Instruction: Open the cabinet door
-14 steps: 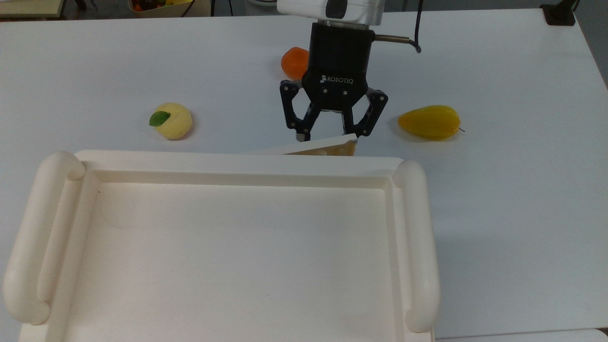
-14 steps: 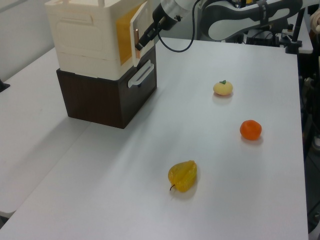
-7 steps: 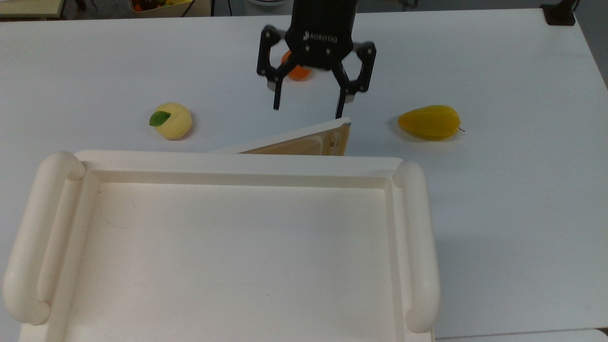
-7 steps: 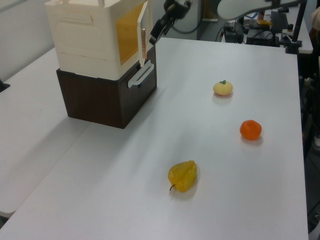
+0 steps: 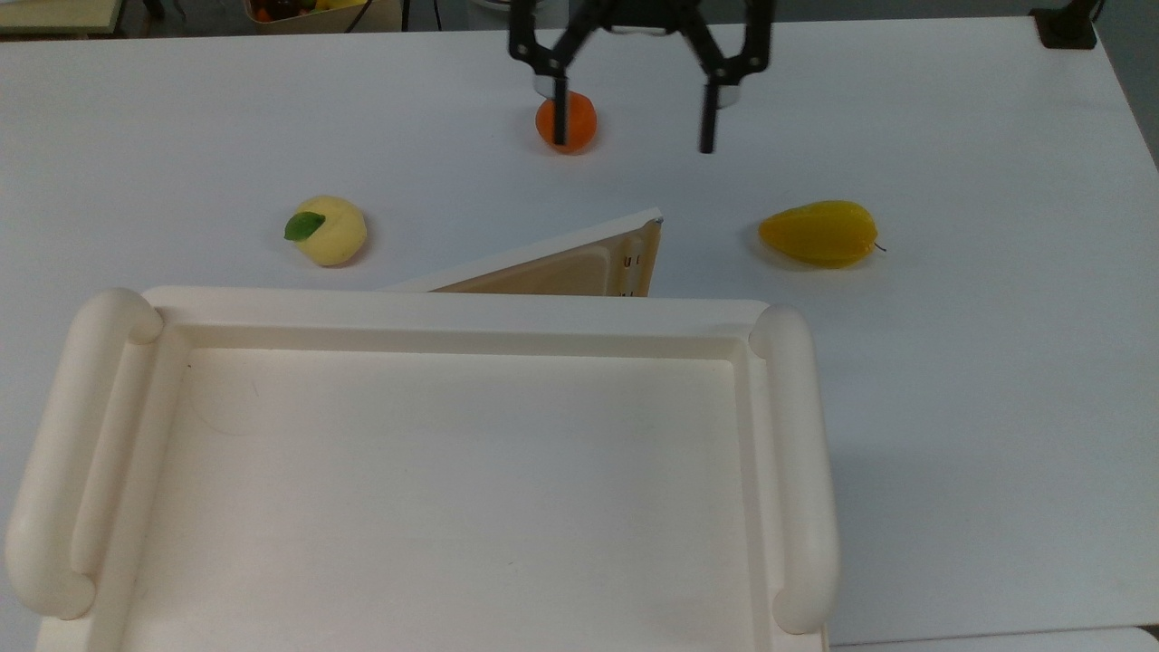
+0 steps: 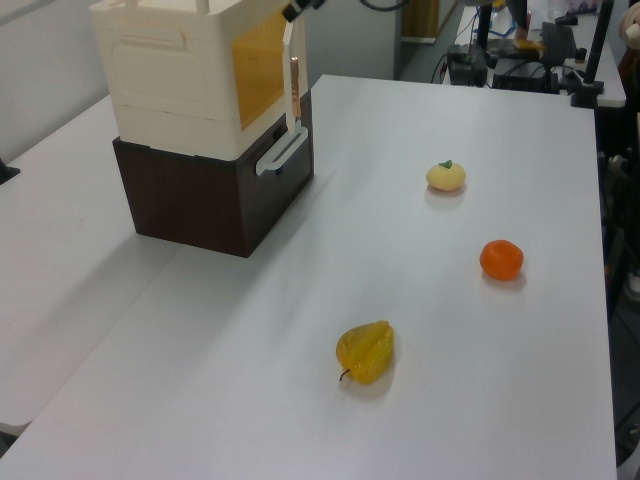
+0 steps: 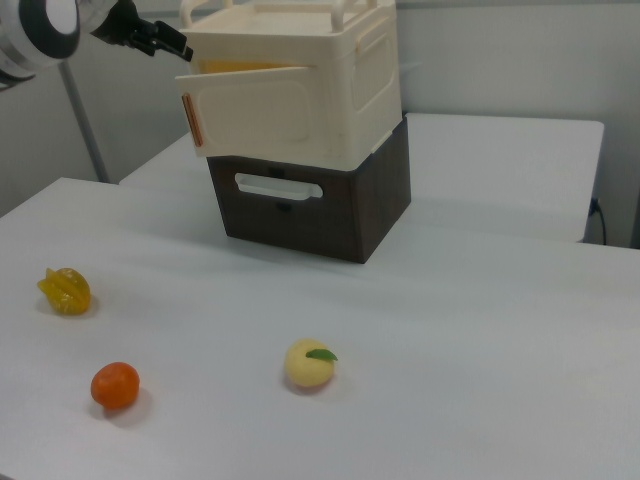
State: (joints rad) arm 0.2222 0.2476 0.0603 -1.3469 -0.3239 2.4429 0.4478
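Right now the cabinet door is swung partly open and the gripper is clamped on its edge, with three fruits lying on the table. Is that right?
Not quite. The cabinet door is partly open and three fruits lie on the table, but the gripper is not clamped on the door's edge. In the top view it hangs open, well clear of the door, near the orange.

Tool [image 5: 634,127] at the top view's upper edge, fingers [image 5: 707,118] spread wide apart, gripping nothing

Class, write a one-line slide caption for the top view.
Open pincer hangs above the table, clear of the part-open cabinet door; three toy fruits lie around.
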